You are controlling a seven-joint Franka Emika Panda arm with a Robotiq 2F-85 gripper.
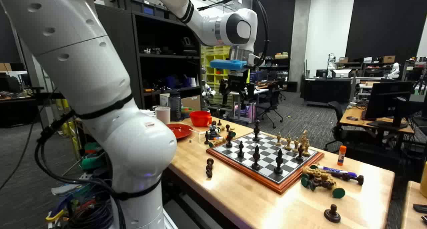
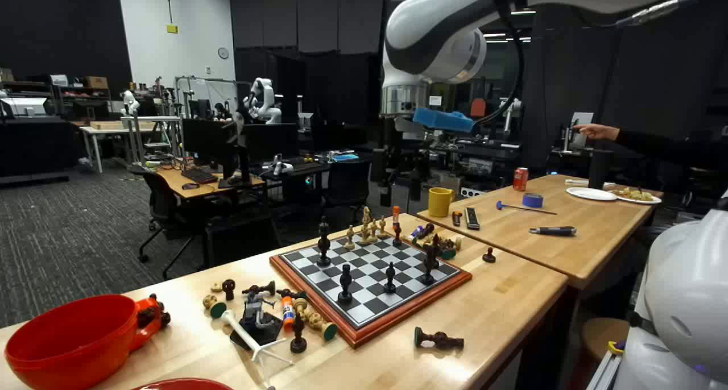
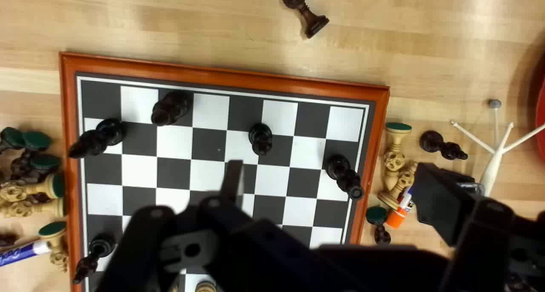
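Gripper [image 2: 401, 190] hangs right of centre in an exterior view, fingers spread wide, above the chessboard [image 2: 368, 283] at lower centre

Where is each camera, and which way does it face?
An exterior view: near the red bowl, facing along the table toward the yellow mug; white arm and claw show.
An exterior view: beside the arm, looking past it across the chessboard; arm and claw show.
Wrist view: mounted on the arm, facing down at the chessboard; of the robot, only the claw shows.
Both exterior views share chessboard, table, arm and claw.
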